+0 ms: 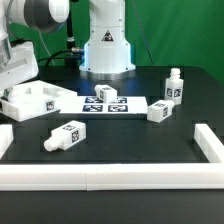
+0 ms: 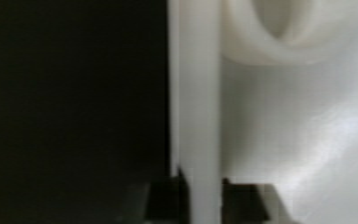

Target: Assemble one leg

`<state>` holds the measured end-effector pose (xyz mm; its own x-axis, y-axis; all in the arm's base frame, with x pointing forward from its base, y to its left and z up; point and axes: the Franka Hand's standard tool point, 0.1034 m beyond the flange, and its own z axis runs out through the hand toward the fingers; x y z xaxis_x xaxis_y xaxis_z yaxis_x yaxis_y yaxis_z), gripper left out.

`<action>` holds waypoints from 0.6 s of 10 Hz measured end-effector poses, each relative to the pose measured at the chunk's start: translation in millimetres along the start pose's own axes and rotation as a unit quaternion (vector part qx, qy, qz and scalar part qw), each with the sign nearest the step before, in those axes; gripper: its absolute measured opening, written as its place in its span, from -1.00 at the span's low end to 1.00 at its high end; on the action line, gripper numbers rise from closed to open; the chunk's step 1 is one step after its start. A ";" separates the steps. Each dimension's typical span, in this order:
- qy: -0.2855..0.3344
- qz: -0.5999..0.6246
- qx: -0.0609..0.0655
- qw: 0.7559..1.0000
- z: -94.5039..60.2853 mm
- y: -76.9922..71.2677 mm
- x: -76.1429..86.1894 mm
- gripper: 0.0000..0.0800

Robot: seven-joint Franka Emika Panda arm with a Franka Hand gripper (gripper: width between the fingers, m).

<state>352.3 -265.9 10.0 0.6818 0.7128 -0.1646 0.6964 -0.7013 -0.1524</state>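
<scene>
Fingers (image 2: 160, 201) cut off, astride blurred white panel (image 2: 192, 100)

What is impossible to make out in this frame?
1. The hand: exterior view, partly cut off by the picture's left edge; open or shut is unclear.
2. The panel: wrist view, so close and blurred that its details are unclear.
3. The tag on the leg: exterior view, too small to read.

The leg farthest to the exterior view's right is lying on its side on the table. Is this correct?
Not quite. That leg stands upright on the table; it is not lying on its side. The exterior view shows this.
</scene>
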 end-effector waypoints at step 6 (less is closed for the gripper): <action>0.002 0.118 -0.011 0.993 -26.6 4.3 43.9 -0.86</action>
<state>391.1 -237.4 28.0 0.8274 0.5286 -0.1896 0.5219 -0.8485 -0.0878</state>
